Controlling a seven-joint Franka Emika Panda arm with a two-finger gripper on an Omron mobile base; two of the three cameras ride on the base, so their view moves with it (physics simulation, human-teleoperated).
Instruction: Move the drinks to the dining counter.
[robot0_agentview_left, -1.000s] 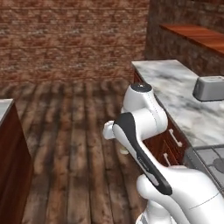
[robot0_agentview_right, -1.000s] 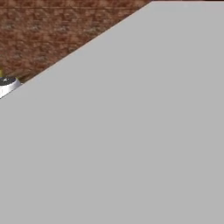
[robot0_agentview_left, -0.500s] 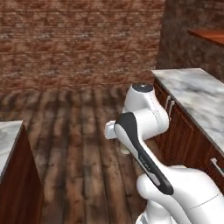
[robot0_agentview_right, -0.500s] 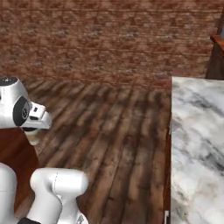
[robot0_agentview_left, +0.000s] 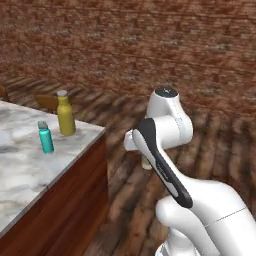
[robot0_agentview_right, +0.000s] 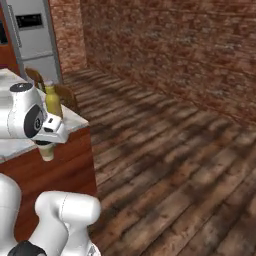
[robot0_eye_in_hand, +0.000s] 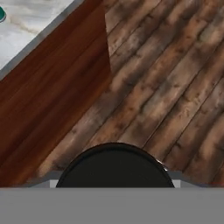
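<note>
The dining counter (robot0_agentview_left: 25, 175) stands at the left, white marble on a red-brown base. A mustard-yellow bottle (robot0_agentview_left: 65, 117) and a shorter teal bottle (robot0_agentview_left: 46, 137) stand upright near its corner. My gripper (robot0_agentview_right: 46, 146) hangs beside that corner, over the floor, shut on a tan paper cup (robot0_agentview_right: 47, 152). The cup (robot0_agentview_left: 146, 163) peeks out below the arm's wrist. In the hand view its black lid (robot0_eye_in_hand: 114, 166) sits at the bottom, with the counter (robot0_eye_in_hand: 30, 22) and a sliver of the teal bottle (robot0_eye_in_hand: 1, 14) at the upper left. The yellow bottle (robot0_agentview_right: 51, 100) rises behind the hand.
Wooden chairs (robot0_agentview_left: 47, 101) (robot0_agentview_right: 65, 95) stand at the counter's far side. A steel fridge (robot0_agentview_right: 32, 35) is at the back left. A brick wall (robot0_agentview_left: 150, 45) runs behind, and dark plank floor (robot0_agentview_right: 175, 165) spreads to the right.
The whole picture has swung round with the base: the worktop at the right has left the views, and the dining counter with two bottles has come in at the left. The arm's pose is unchanged.
</note>
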